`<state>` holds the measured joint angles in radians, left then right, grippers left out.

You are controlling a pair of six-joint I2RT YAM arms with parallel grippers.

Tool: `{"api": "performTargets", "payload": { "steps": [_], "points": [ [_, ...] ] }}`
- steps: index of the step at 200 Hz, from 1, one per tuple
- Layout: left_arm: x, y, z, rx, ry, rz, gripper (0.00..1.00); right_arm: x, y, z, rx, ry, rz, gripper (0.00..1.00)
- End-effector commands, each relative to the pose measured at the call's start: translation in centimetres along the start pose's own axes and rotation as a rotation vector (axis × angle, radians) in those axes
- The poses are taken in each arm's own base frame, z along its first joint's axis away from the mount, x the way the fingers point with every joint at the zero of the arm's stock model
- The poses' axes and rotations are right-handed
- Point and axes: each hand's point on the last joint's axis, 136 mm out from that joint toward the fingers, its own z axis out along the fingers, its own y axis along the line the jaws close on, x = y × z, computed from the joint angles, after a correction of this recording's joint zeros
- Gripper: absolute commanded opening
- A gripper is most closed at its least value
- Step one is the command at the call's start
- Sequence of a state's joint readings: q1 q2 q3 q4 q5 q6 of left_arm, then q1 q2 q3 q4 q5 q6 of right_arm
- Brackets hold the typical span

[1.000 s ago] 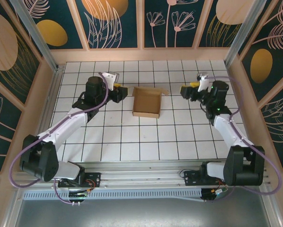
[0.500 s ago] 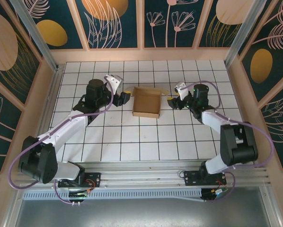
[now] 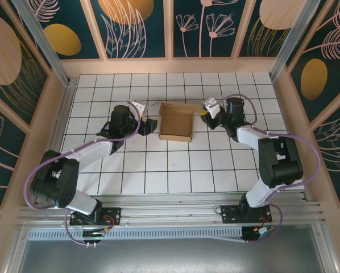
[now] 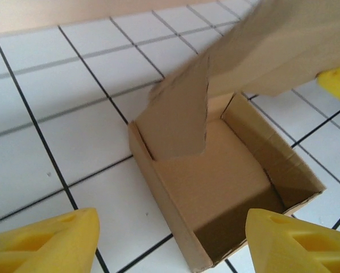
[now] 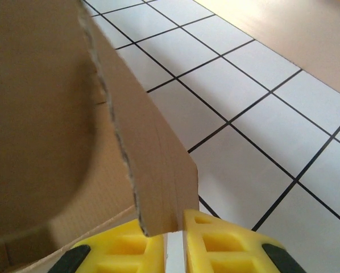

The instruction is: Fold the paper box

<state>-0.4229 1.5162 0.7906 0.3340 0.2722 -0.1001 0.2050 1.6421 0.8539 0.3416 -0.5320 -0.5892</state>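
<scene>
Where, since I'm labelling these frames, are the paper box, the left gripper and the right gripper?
paper box (image 3: 177, 121): top view, on its inner floor.
left gripper (image 3: 151, 125): top view, between its fingertips, beside the box's left wall.
right gripper (image 5: 178, 239): right wrist view, between its yellow fingertips, under the box flap.

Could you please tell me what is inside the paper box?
Inside the paper box I see only its bare cardboard floor and walls. A raised flap leans over the far corner, so that part is hidden.
</scene>
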Motion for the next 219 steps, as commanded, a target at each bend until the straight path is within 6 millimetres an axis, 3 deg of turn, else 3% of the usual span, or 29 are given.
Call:
{"api": "performTargets", "payload": {
  "steps": [1,49,71,82,131,158,176,204,219],
  "points": [
    [1.1,-0.6,1.4,0.063,0.009,-0.058,0.68,-1.4,0.0,0.5,-0.015,-0.035,-0.029,0.16],
    [2.2,-0.3,3.7,0.089,0.021,-0.094,0.68,-1.4,0.6,1.0,-0.04,-0.028,-0.042,0.27],
    [1.3,0.5,4.1,0.042,0.002,-0.085,0.67,-1.5,0.6,1.3,-0.045,-0.019,-0.043,0.19],
    [2.2,1.1,4.8,0.024,0.018,-0.079,0.65,-1.5,0.5,1.5,-0.041,-0.015,-0.045,0.17],
    [0.0,0.9,5.8,0.047,-0.056,-0.017,0.62,-1.5,0.6,1.6,-0.044,-0.008,-0.052,0.11],
    [-0.2,1.2,6.9,0.045,-0.066,-0.018,0.59,-1.7,0.6,1.6,-0.046,-0.008,-0.053,0.1],
    [-0.2,1.4,7.7,0.05,-0.069,-0.038,0.51,-1.7,0.6,1.7,-0.048,-0.005,-0.052,0.1],
    [0.1,1.3,8.1,0.065,-0.068,-0.064,0.26,-1.5,0.8,1.8,-0.05,0.003,-0.05,0.09],
    [0.7,1.2,8.1,0.072,-0.059,-0.07,0.21,-1.6,1.1,1.9,-0.046,0.002,-0.048,0.09]
  ]
}}
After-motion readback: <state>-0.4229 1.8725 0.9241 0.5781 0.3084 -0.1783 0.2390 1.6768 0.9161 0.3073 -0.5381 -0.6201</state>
